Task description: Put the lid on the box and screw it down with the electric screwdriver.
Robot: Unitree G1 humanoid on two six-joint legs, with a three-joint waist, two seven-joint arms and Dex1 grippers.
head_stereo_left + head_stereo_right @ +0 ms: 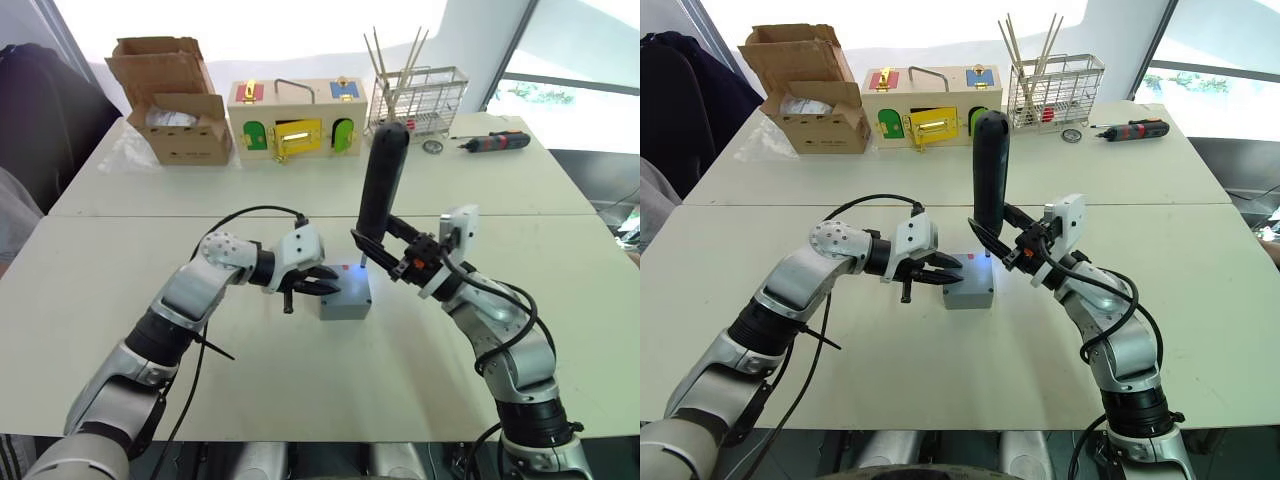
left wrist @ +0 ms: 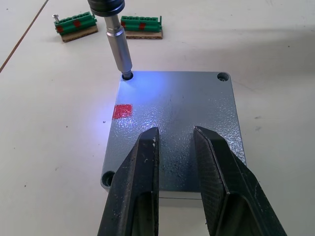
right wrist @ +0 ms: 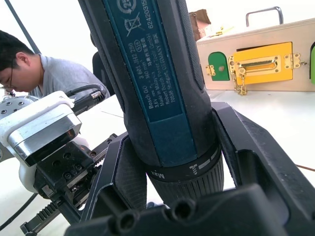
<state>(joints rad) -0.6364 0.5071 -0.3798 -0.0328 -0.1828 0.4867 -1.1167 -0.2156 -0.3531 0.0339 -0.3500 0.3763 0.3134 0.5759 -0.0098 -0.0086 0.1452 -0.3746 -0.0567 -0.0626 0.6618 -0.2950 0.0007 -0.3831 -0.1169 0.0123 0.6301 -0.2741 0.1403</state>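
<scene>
Screwdriver (image 1: pixel 383 180) bit in lid (image 2: pixel 174 128) corner hole

Lid (image 2: pixel 172 128) on box (image 1: pixel 346 304), screwdriver (image 1: pixel 382 180) above.

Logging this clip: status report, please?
Right gripper shut on electric screwdriver, bit in a corner hole of the lid. Left gripper mostly closed, fingertips on lid, seated on box. Nothing obstructing.

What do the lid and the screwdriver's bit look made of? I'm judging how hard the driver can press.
The lid looks like grey plastic or painted cast metal: a speckled, hammered-texture finish with a soft sheen under the tool light; I cannot tell which. The bit of the electric screwdriver looks like bare steel: smooth, silvery, reflective.
</scene>
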